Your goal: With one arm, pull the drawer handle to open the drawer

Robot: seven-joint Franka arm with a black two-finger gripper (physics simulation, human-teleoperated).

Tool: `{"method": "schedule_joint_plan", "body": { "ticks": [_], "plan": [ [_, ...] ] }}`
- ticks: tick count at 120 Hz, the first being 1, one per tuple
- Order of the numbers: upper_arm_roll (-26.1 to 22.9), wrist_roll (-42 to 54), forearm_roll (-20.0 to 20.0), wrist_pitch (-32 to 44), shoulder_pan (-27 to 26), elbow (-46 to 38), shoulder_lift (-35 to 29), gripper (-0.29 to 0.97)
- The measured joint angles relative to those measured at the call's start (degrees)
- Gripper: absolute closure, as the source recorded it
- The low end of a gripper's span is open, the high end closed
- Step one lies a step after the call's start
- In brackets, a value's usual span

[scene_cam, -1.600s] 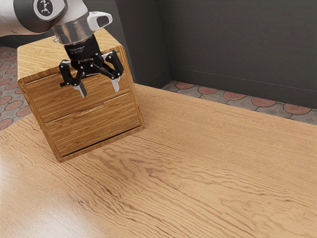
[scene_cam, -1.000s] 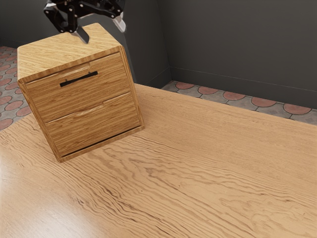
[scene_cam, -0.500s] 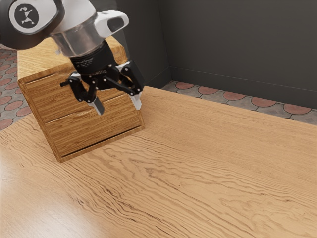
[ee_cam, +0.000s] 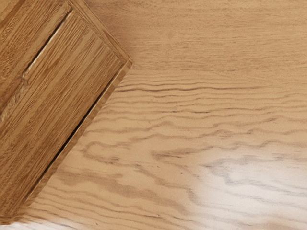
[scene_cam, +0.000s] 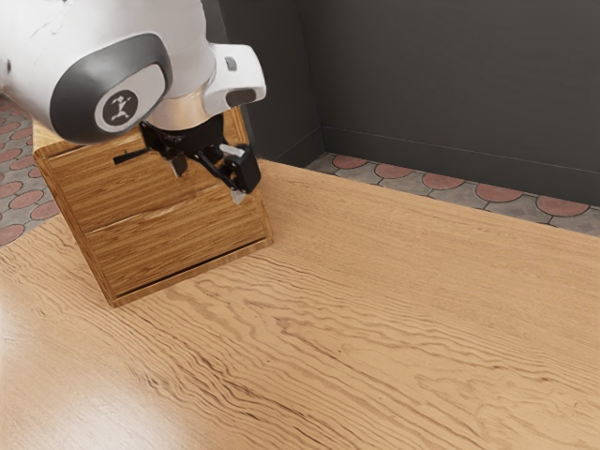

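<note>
The drawer handle (scene_cam: pixel 126 157) is a thin black bar. Only one end shows; the rest is hidden behind the hand. It sits on the upper drawer (scene_cam: pixel 101 187) of a small, boxy cabinet (scene_cam: pixel 173 246) of pale wood with fine, straight grain. That drawer's front lies flush with the cabinet's face, shut. The cabinet stands at the exterior view's left on a glossy wooden surface (scene_cam: pixel 394 319) with darker, wavy grain. The wrist view looks down on the cabinet's lower front corner (ee_cam: pixel 48 105) where it meets the surface (ee_cam: pixel 206 120).

The smooth, white, rounded arm (scene_cam: pixel 112 66) bends down from the upper left across the cabinet's top. Its black end effector (scene_cam: pixel 208 178) hangs before the upper drawer, fingers spread, pinching nothing.
</note>
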Motion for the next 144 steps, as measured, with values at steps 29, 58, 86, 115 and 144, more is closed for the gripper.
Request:
{"method": "schedule_joint_plan", "body": {
  "ticks": [29,58,86,115,144],
  "plan": [
    [0.4,9.3,10.1,0.0,0.3,-0.5,1.7,0.00],
    [0.6,16.3,13.4,-1.1,1.4,4.1,8.0,0.00],
    [2.8,21.8,14.7,0.0,4.1,13.1,16.1,0.00],
    [3.9,26.2,14.8,0.5,4.2,13.6,17.5,0.00],
    [5.2,29.3,14.8,0.7,4.6,11.8,17.0,0.00]
  ]
}}
